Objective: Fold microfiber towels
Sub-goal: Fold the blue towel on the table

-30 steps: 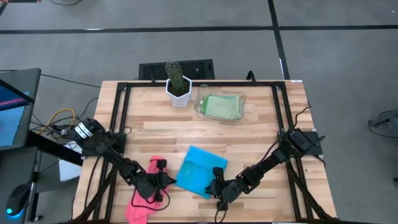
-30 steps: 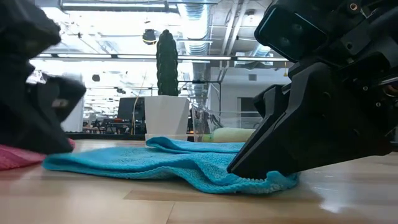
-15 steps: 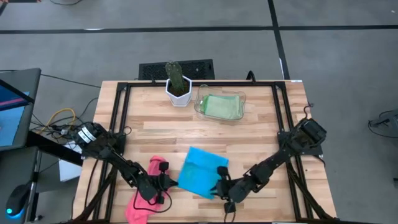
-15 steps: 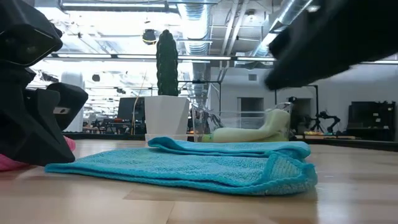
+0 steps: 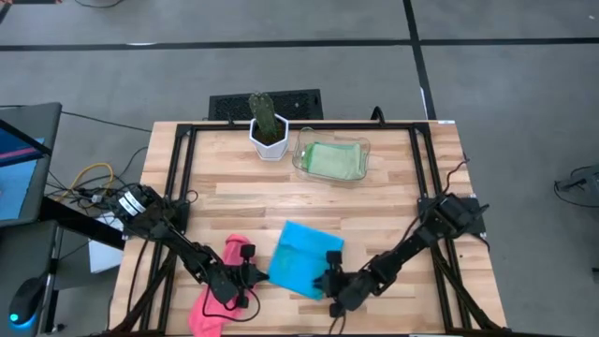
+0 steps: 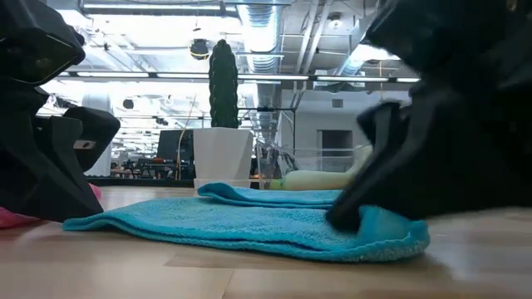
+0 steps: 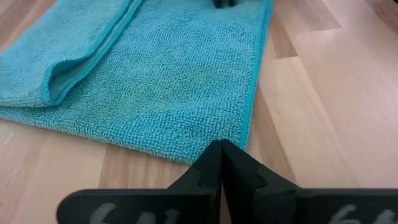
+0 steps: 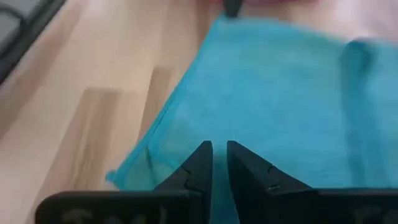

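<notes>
The blue towel (image 5: 303, 257) is partly folded on the table (image 5: 393, 201), between the two grippers. The left gripper (image 5: 251, 274) is clenched, empty, tips just at the towel's edge. The right gripper (image 5: 328, 278) is set low on the opposite edge, fingers a little apart — whether cloth is pinched cannot be told. The pink towel (image 5: 217, 298) is bunched behind the left gripper, partly hidden — a green towel (image 5: 333, 160) lies in the tray (image 5: 301, 150), far off.

towels: 3 – blue (image 5: 301, 258), pink (image 5: 218, 298), green (image 5: 333, 160) | tray (image 5: 301, 154): 1 | cactus pot (image 5: 269, 140): 1 | arms: 2 | table (image 5: 374, 201): 1
</notes>
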### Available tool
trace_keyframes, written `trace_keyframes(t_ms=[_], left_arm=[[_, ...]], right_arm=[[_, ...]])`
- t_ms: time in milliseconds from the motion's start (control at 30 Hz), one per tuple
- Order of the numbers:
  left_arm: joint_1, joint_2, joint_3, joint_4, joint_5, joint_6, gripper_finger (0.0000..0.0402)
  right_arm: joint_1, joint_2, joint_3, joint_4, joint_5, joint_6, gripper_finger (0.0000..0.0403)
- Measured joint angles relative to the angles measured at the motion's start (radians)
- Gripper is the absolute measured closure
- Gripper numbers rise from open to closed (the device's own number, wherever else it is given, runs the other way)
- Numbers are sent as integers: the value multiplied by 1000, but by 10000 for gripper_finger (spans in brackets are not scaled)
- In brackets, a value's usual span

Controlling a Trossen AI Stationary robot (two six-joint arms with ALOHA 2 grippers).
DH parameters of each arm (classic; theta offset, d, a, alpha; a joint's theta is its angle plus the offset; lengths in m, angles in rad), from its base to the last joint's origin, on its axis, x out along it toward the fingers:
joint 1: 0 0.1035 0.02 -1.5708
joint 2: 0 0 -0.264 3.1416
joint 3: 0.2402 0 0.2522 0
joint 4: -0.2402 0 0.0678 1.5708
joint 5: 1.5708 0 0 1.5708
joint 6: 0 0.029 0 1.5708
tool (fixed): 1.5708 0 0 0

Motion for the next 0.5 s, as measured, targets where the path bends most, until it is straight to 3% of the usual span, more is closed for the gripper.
trace_keyframes(t_ms=[67,500], left_arm=[[0,0,0,0,-1,-4,401],[0,0,0,4,-7,-6,401]], right_arm=[[1,7,0,29,-39,1,332],[61,-19,3,15,-37,9,332]])
